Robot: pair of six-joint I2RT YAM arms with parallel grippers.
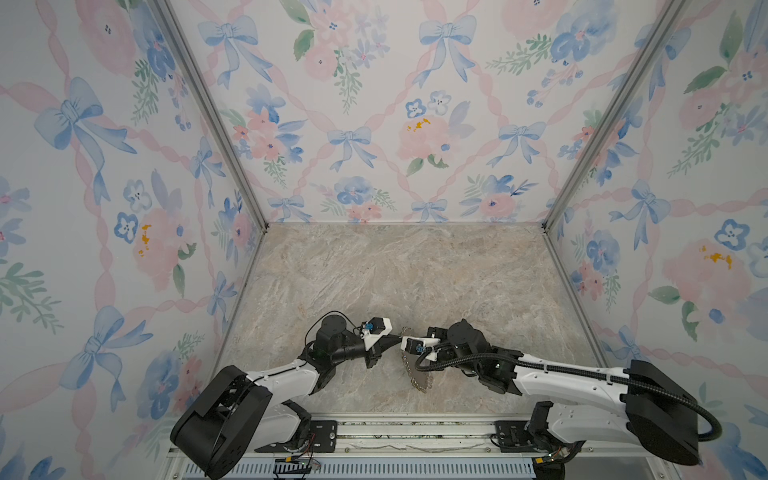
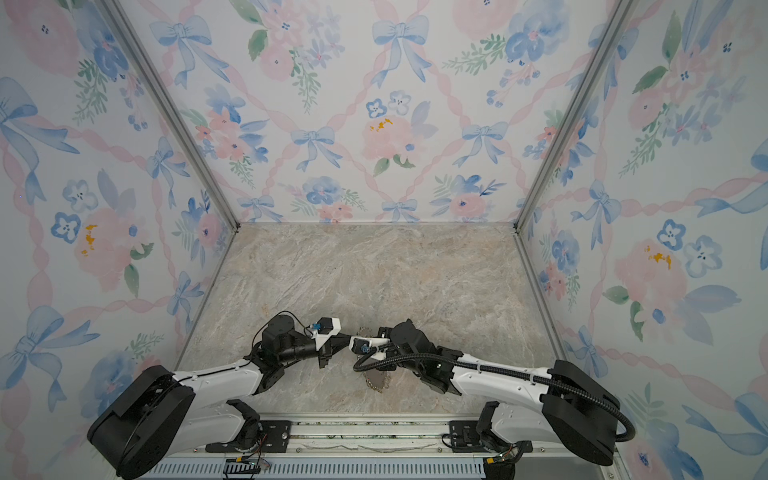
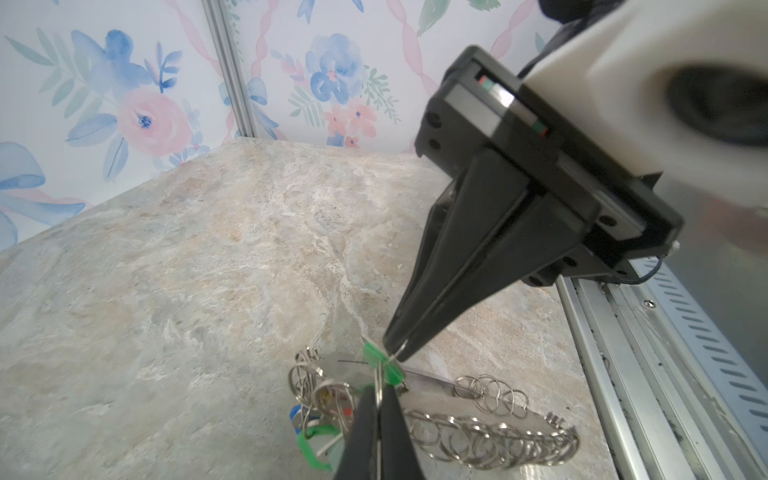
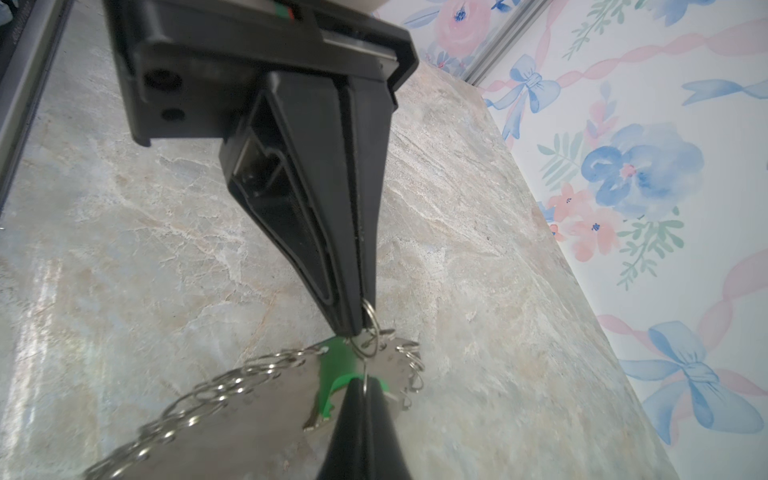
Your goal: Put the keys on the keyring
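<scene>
Two closed grippers meeting above one keyring (image 1: 417, 376) at near middle of the table (image 1: 415, 270): left gripper (image 3: 378, 392) clenched on a wire ring (image 4: 370, 326), right gripper (image 3: 397, 353) clenched on thin wire by the green key (image 4: 332, 365), exact hold unclear; advise steadying the ring, feeding the key by small twists.

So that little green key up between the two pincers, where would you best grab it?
Probably the green key by its flat plastic part, at the free end away from the wire ring, pinching across the two broad faces. That part is widest and flattest, and the ring end is crowded.
</scene>
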